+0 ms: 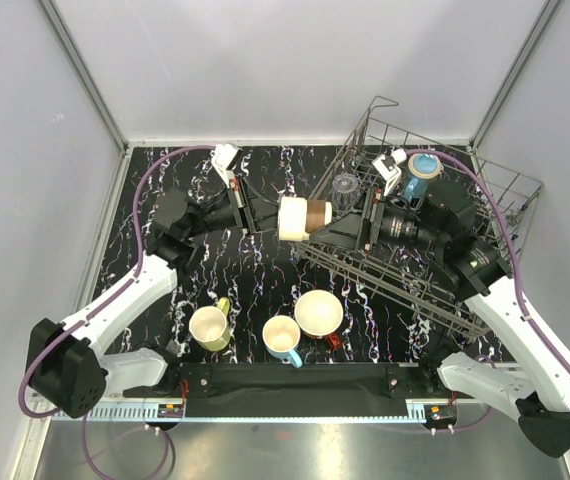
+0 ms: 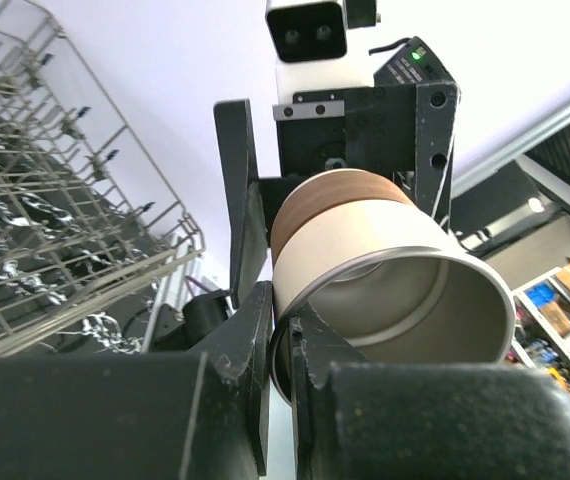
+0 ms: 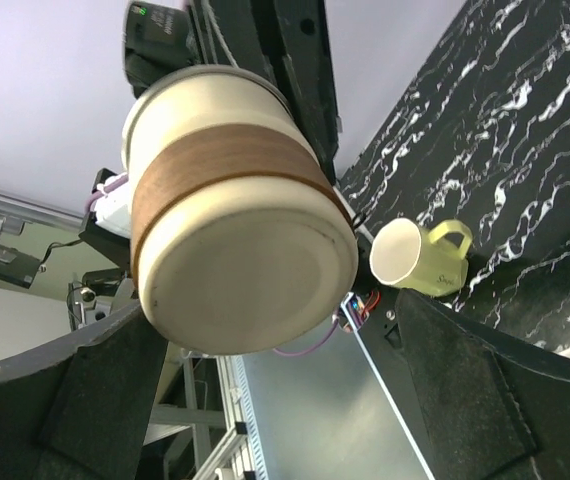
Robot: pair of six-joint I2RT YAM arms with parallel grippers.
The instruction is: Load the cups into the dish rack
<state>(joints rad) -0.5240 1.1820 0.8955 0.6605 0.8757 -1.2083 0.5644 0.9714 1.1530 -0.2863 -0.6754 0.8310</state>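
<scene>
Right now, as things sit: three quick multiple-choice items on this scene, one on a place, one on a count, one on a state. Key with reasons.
1. Where is the clear tumbler?
A) inside the grey wire dish rack
B) on the black marbled table
C) held in the air

2. How many mugs stand on that table?
A) one
B) three
C) five

3. The left pincer is:
A) wide open
B) shut on the rim of the cream cup with a brown band
C) out of view

Key:
1 A: it stands among the rack's wires, near the teal cup.
2 B: a yellow-green mug, a light-blue mug and a wide red-handled mug.
3 B: its fingers pinch the rim in the left wrist view.
</scene>
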